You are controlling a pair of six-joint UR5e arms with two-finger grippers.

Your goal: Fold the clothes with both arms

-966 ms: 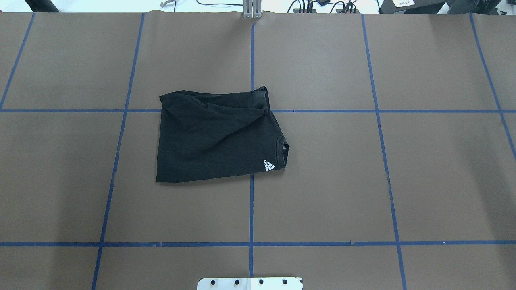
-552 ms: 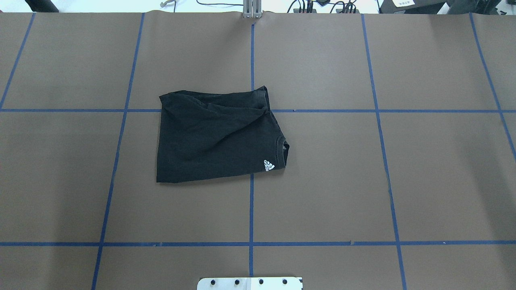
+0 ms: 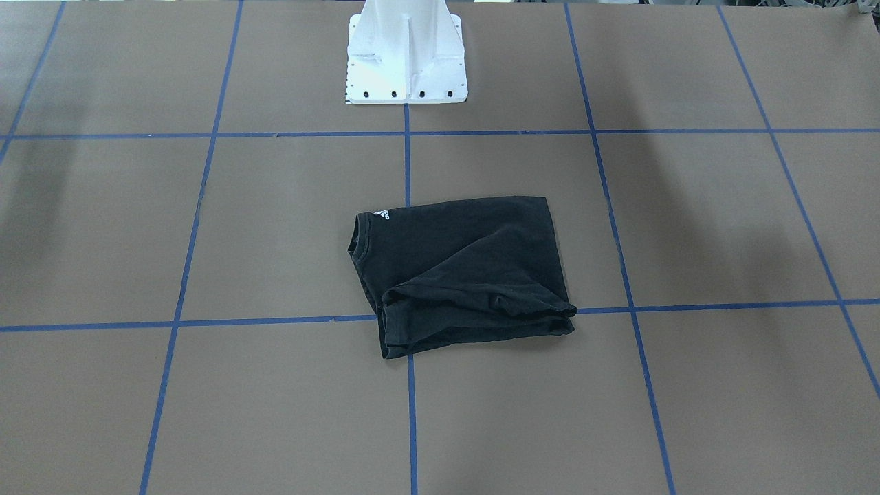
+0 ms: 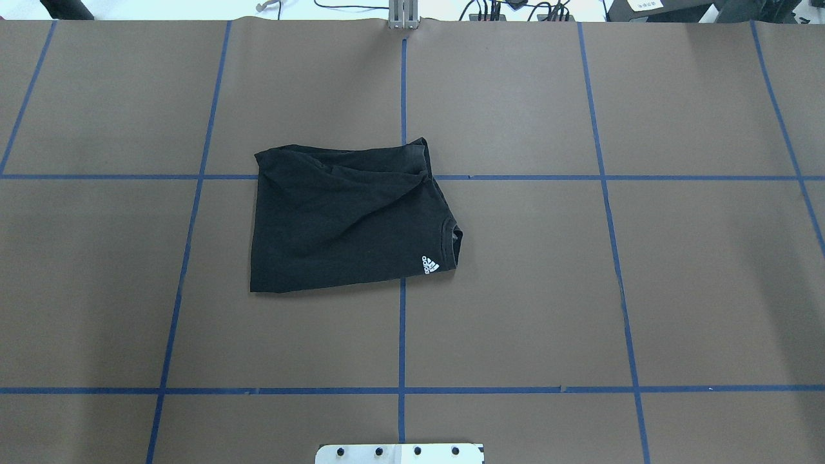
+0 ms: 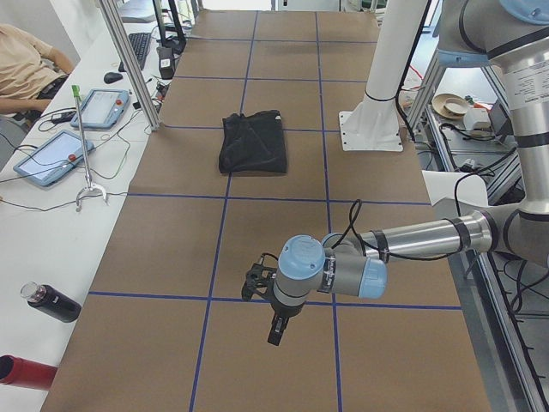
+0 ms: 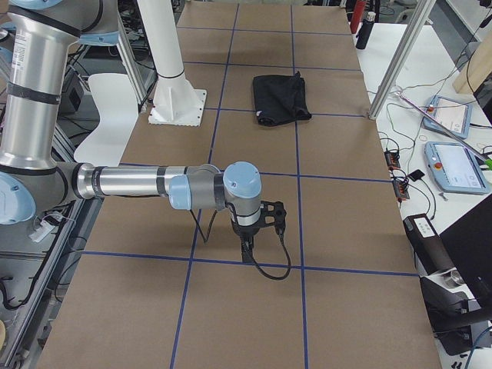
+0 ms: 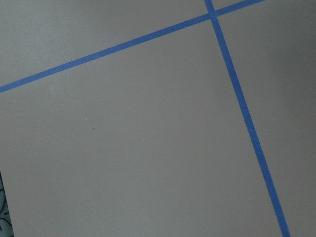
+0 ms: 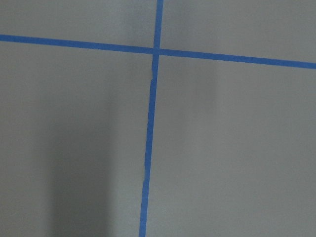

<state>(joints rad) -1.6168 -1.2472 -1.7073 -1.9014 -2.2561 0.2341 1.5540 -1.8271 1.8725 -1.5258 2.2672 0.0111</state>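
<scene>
Only containers in sight: a black bottle [image 5: 51, 302] & a red bottle [image 5: 19, 372] on the white bench [image 5: 51, 245] along the table's operator side, both opaque, so contents can't be told. The black T-shirt [image 4: 341, 219] lies flat near the middle of the brown table [image 4: 580, 290], folded to a rough rectangle, over the crossing of the centre blue tape [image 4: 401, 335] line w/ the far cross line; most of it sits on the robot's left of centre. Its left & near edges run straight; the far edge is rumpled, w/ layers of cloth showing; the collar is at the robot's-right edge, w/ the white neck mark [image 4: 430, 265] just beside it at the near corner. Bare table on all four sides of the shirt, incl. between it & the white pedestal base [image 3: 405, 55]. Both arms are well apart from the shirt, out toward the table ends: left arm [image 5: 429, 236] reaches low across its end, left gripper [image 5: 275, 330] pointing down over the table near a tape line; right arm [image 6: 131, 183] likewise at the other end, right gripper [image 6: 247, 252] pointing down by a tape line. Claw state for either: can't tell, seen only from the side cams; wrist cams show just bare table & tape crossings
</scene>
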